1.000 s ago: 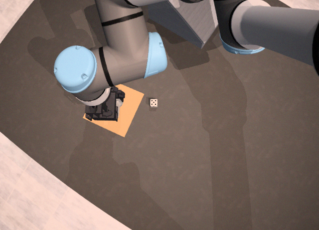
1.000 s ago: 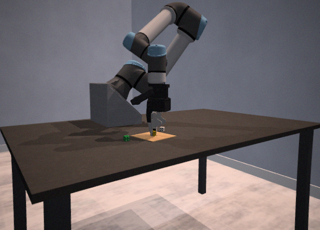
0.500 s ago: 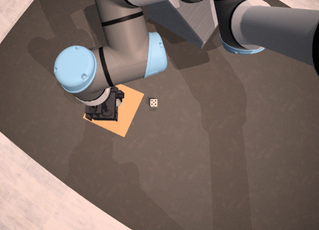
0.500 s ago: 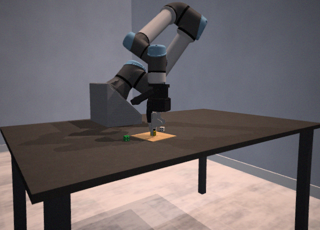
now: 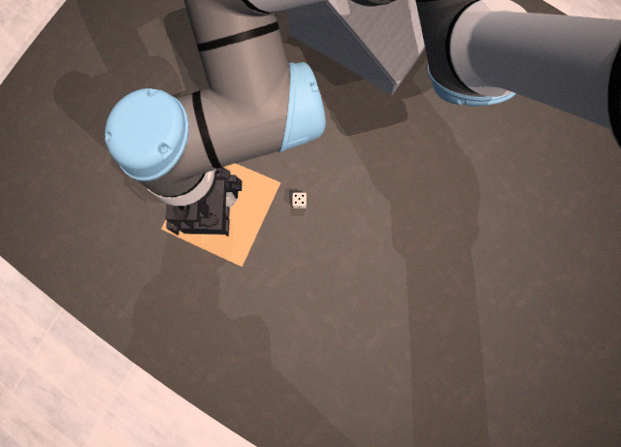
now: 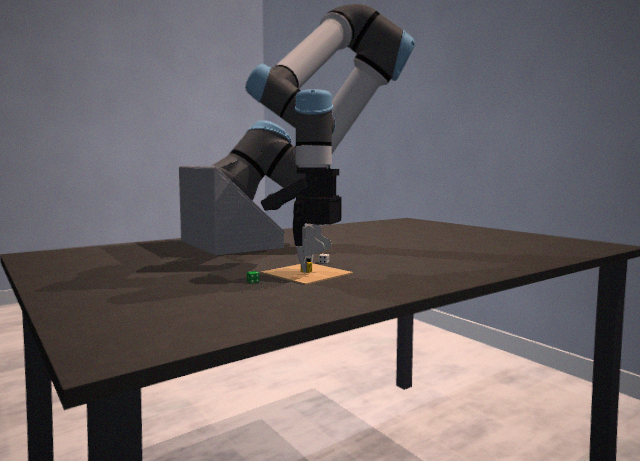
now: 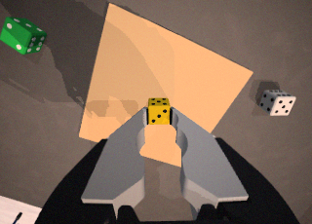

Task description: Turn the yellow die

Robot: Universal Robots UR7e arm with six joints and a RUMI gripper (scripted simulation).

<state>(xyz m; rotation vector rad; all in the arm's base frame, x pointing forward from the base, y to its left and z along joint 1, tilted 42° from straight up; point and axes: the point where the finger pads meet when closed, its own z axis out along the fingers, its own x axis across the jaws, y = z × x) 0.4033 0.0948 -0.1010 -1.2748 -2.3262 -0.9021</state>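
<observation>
Wrist view: gripper [image 7: 159, 118] is clamped on the yellow die [image 7: 159, 111] mid-frame over the orange mat [image 7: 195, 73]; probably lifted a bit, hard to say. Green die [image 7: 23, 35] upper left.

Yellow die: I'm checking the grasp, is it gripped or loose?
Gripped. In the wrist view the gripper is shut on the yellow die, above the mat.

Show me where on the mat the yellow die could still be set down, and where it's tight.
The mat is bare beyond the yellow die, out to its far corner and right edge, toward the white die. The end effector is shut on the yellow die, crowding the near edge. The green die sits off the mat's left corner.
</observation>
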